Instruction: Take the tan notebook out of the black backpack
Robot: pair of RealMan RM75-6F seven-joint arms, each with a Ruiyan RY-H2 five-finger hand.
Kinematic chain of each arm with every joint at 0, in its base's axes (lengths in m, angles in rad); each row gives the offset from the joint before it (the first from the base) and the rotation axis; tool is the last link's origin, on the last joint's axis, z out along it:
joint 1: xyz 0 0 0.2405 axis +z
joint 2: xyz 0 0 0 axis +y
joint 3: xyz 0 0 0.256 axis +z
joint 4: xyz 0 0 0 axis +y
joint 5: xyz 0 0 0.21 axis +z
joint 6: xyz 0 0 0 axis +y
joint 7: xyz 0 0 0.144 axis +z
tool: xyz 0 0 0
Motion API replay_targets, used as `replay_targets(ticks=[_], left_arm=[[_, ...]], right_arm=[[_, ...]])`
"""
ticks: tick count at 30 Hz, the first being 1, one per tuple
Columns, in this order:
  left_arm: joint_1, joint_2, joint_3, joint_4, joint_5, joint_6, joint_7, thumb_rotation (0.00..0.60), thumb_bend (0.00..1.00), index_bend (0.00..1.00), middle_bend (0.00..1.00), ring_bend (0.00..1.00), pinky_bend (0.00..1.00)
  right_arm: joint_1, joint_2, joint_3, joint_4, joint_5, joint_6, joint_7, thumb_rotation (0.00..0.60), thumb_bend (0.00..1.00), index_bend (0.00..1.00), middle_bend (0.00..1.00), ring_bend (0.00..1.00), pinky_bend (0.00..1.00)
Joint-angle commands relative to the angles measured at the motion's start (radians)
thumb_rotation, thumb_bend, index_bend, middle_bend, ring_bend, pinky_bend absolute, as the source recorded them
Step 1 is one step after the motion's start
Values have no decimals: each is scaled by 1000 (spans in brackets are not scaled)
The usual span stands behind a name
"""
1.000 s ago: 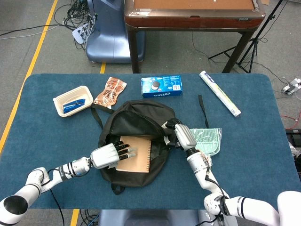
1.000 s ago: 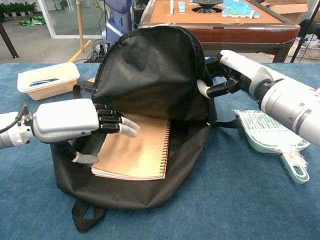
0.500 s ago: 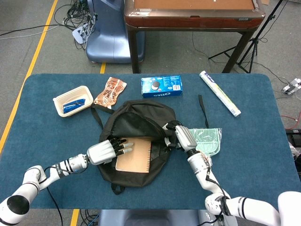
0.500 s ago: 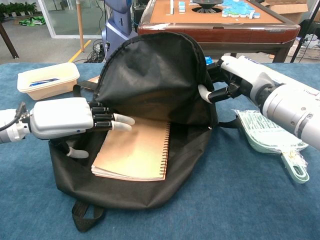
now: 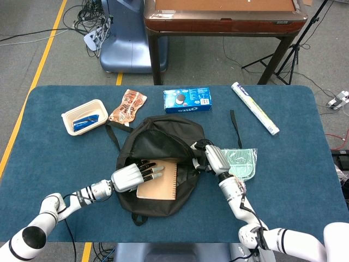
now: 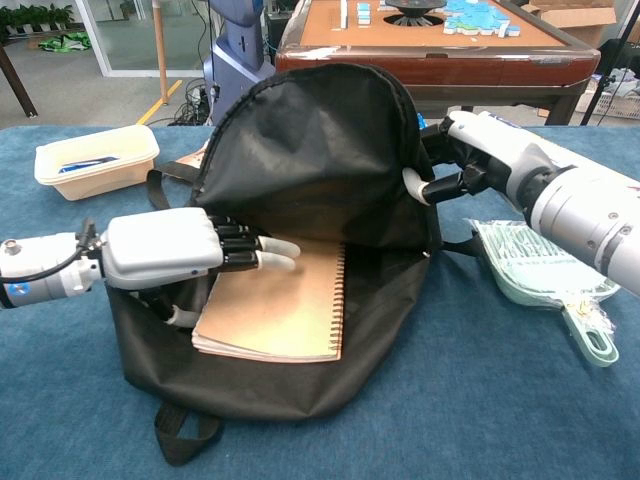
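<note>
On the blue desk point(image 5: 54, 158), the black backpack point(image 6: 300, 150) is held open: its raised flap is pinched at the edge by the right robot hand point(image 6: 470, 165). Inside the opening the tan notebook point(image 6: 280, 310) is seen lying flat, and the left robot hand point(image 6: 175, 250) is open over its left edge.

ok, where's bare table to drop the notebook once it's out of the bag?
Bare cloth along the table's near edge, in front of the backpack, and the wide left stretch below the tray. Right end past the green dustpan is free too. Crowded behind the backpack: snack packet, Oreo box, tube.
</note>
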Motion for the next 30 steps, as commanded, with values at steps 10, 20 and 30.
replay_targets(ticks=[10,20,30], left_arm=[[9,-56,-17,11,-75,-29,-125,600,202,198,47,78,156],[5,-90,-18,23,-98,-21,-155,600,361,361,47,79,148],[19,-92,-41,-31,-133,22,-167,600,477,486,161,81,144]], right_arm=[[-6,1,-1,5,1,2,9,600,552,789,393,218,145],[-2,-6,6,17,16,-2,3,600,552,789,391,218,145],[5,-7,26,40,44,-14,3,600,552,778,387,216,145]])
